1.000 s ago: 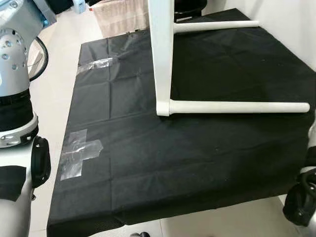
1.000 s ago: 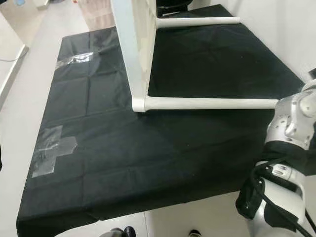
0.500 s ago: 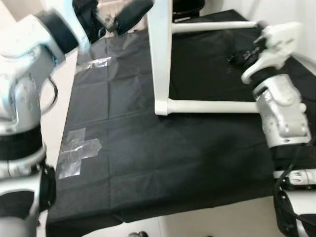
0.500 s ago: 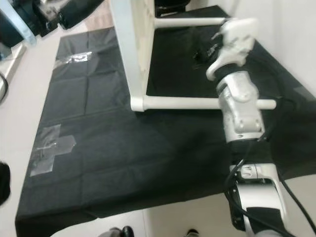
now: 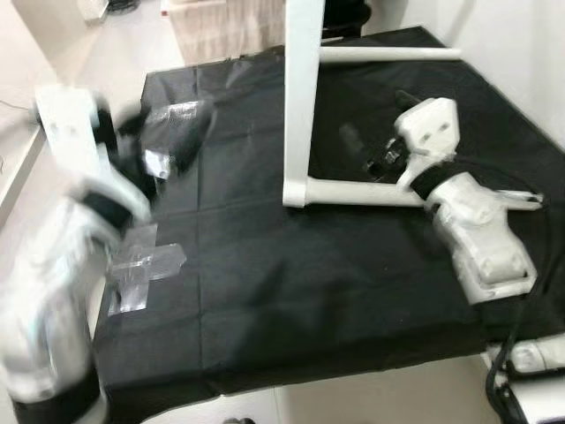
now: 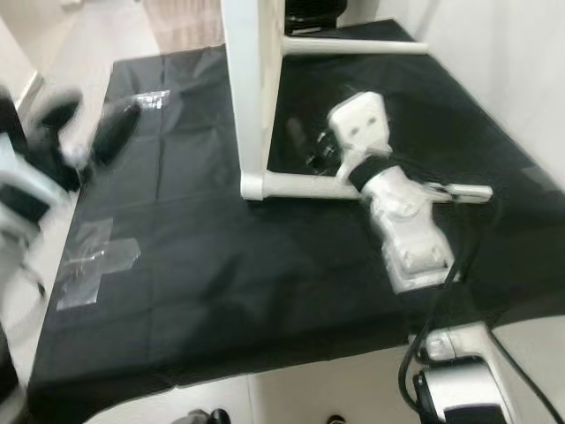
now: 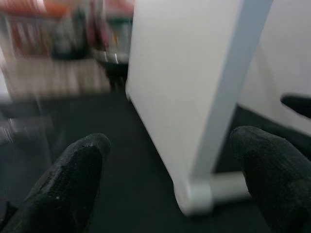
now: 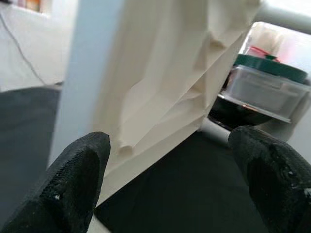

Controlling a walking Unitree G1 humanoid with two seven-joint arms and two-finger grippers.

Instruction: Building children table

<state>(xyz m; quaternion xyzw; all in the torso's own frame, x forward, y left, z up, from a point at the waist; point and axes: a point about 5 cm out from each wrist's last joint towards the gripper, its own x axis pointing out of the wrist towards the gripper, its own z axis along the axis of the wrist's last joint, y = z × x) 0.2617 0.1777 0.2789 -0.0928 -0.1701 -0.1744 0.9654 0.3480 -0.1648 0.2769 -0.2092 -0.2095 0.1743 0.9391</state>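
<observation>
A white children's table stands on its side on a black cloth (image 5: 291,265). Its tabletop (image 5: 300,97) is upright on edge, and two white legs stick out to the right: the near leg (image 5: 353,191) low over the cloth, the far leg (image 5: 388,55) at the back. My right gripper (image 6: 305,146) hovers open just right of the tabletop, above the near leg; in its wrist view the cream underside (image 8: 165,82) lies ahead of its fingers. My left gripper (image 5: 172,146), blurred, is open to the tabletop's left, facing its white face (image 7: 184,92).
Two clear tape patches (image 5: 141,265) (image 5: 172,112) stick to the cloth on the left. A white wall (image 5: 521,53) runs along the right. Pale floor (image 5: 53,53) borders the cloth on the left, and a stand draped with beige cloth is beyond its far edge.
Both arms have swung in from my sides. The left gripper then dropped to the tabletop's left. The right gripper moved across toward the near leg. The view shifted slightly.
</observation>
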